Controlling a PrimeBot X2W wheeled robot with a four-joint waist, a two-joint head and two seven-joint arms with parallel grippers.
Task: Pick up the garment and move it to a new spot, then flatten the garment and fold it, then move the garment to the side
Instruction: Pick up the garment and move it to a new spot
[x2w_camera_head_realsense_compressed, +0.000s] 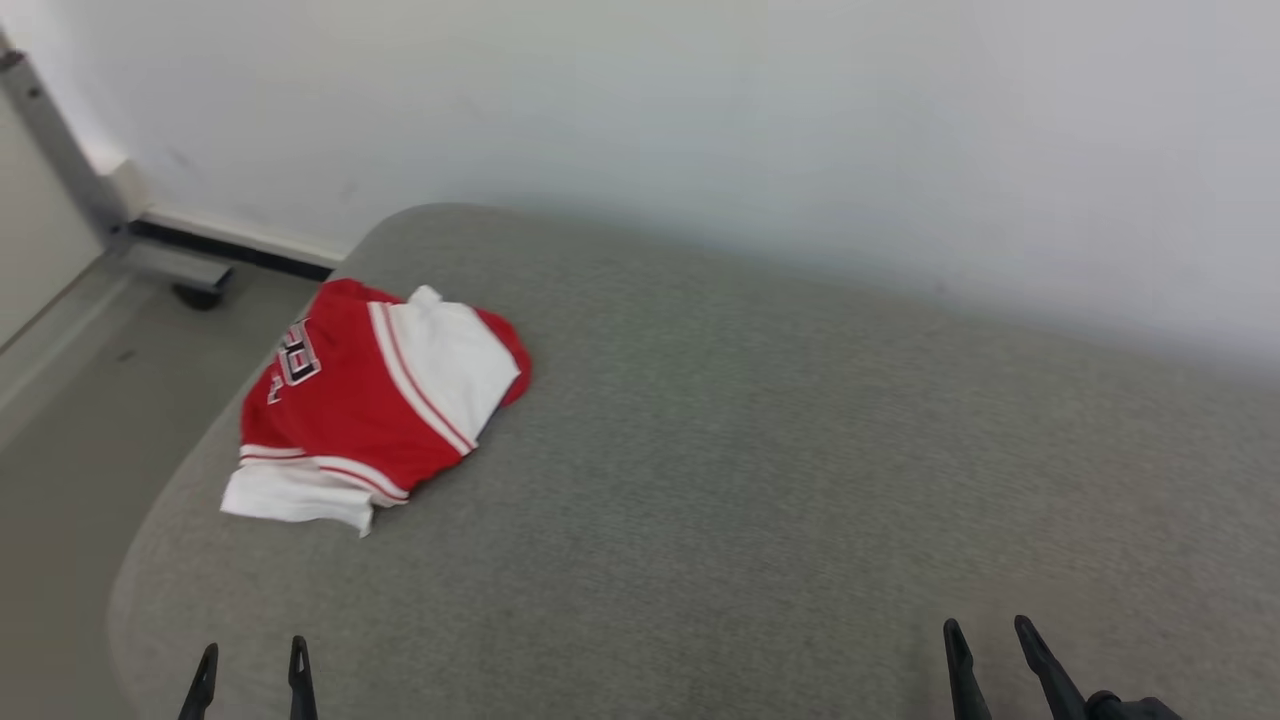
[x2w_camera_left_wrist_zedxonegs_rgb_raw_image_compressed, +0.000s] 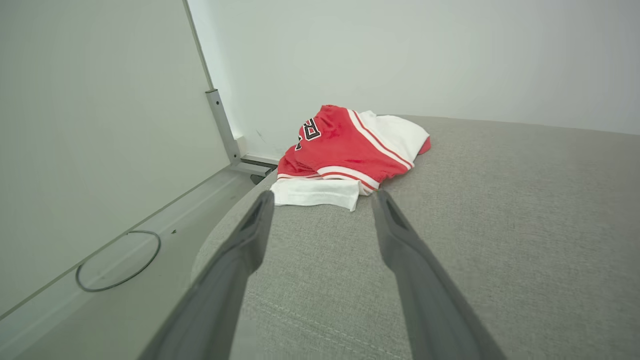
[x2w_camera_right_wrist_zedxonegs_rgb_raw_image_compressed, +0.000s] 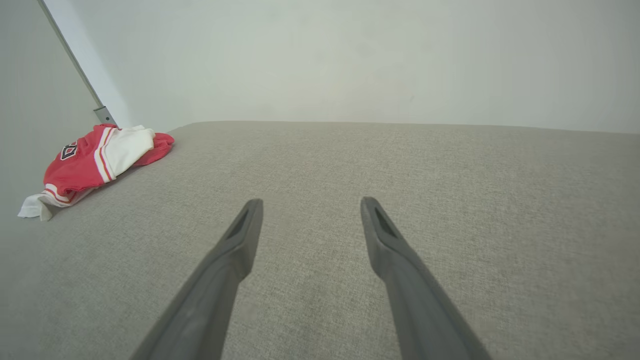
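Note:
A red and white garment (x2w_camera_head_realsense_compressed: 375, 405) with dark lettering lies folded in a loose bundle near the far left corner of a grey fabric surface (x2w_camera_head_realsense_compressed: 760, 470). My left gripper (x2w_camera_head_realsense_compressed: 253, 655) stands open at the lower left, well short of it, with nothing between its fingers. In the left wrist view the garment (x2w_camera_left_wrist_zedxonegs_rgb_raw_image_compressed: 350, 152) lies just beyond the open left gripper (x2w_camera_left_wrist_zedxonegs_rgb_raw_image_compressed: 322, 197). My right gripper (x2w_camera_head_realsense_compressed: 988, 632) is open at the lower right, far from the garment. The right wrist view has the garment (x2w_camera_right_wrist_zedxonegs_rgb_raw_image_compressed: 97, 160) at far left, with the empty right gripper (x2w_camera_right_wrist_zedxonegs_rgb_raw_image_compressed: 310, 205) over bare fabric.
The grey surface has a rounded left edge (x2w_camera_head_realsense_compressed: 150, 540) that drops to a floor (x2w_camera_head_realsense_compressed: 70, 440). A pale wall (x2w_camera_head_realsense_compressed: 760, 130) runs along its back. A metal post (x2w_camera_head_realsense_compressed: 60, 150) and a dark baseboard strip (x2w_camera_head_realsense_compressed: 230, 250) stand at the far left corner.

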